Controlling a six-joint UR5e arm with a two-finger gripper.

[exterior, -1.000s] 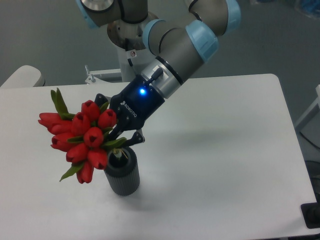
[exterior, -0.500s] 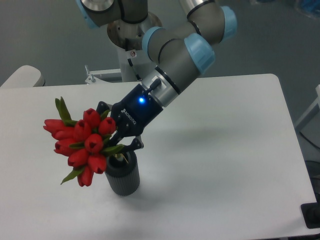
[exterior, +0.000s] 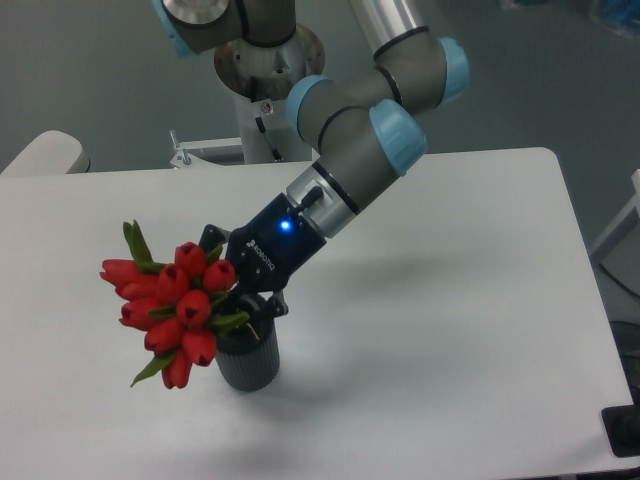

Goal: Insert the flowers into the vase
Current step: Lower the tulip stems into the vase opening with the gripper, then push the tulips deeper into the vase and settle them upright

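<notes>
The flowers (exterior: 170, 300) are a tight bunch of red tulip buds with green leaves, tilted out to the left over the vase. My gripper (exterior: 237, 298) is shut on the flowers' stems just above the vase mouth. The vase (exterior: 247, 360) is small, dark grey and ribbed, and stands upright on the white table. The stem ends seem to reach into its mouth, though the bunch and my fingers hide that spot.
The white table (exterior: 450, 300) stretches right to its edge near the frame side. The arm's base (exterior: 262, 90) stands behind the table. A pale rounded object (exterior: 40, 155) sits at the far left.
The gripper and bunch have moved down and slightly right, bringing the stems closer into the vase mouth. The vase has not moved.
</notes>
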